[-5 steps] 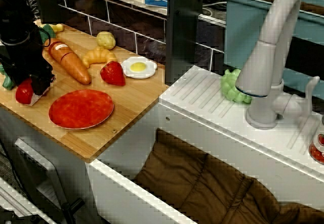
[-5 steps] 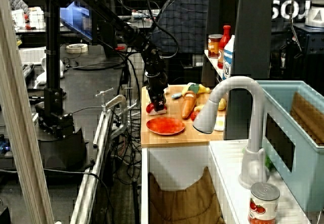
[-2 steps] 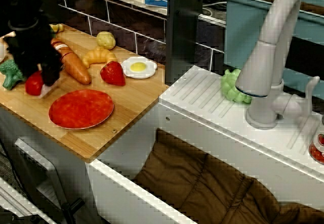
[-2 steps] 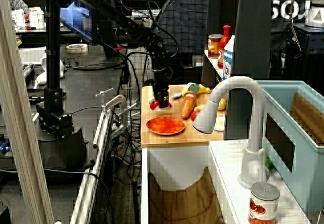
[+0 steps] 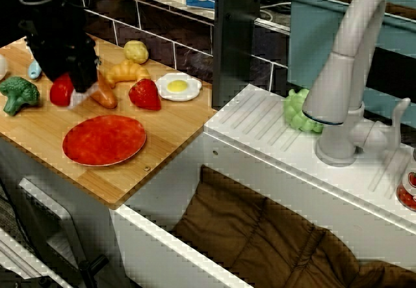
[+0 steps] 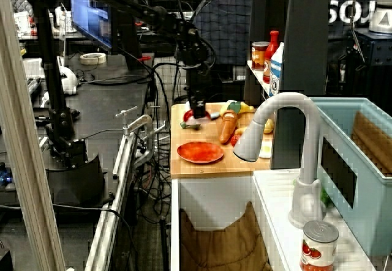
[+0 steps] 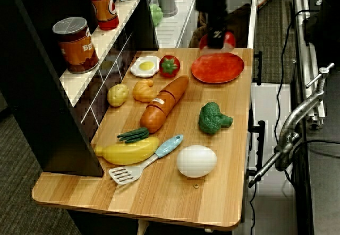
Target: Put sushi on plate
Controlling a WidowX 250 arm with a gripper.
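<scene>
The sushi, glossy red over a white base, hangs in the air with my black gripper shut on it. It is left of the carrot and above the wooden board, a little behind the red-orange plate. In the view from the board's other end, the sushi shows under the gripper, just past the far rim of the plate. The side view shows the gripper held above the board, behind the plate. Nothing lies on the plate.
Around the plate lie a strawberry, fried egg, croissant, potato, carrot and broccoli. Further off are a banana, spatula and white egg. The sink and faucet stand to the right.
The gripper has risen off the board with the sushi and moved toward the back and right. The broccoli it was hiding now shows.
</scene>
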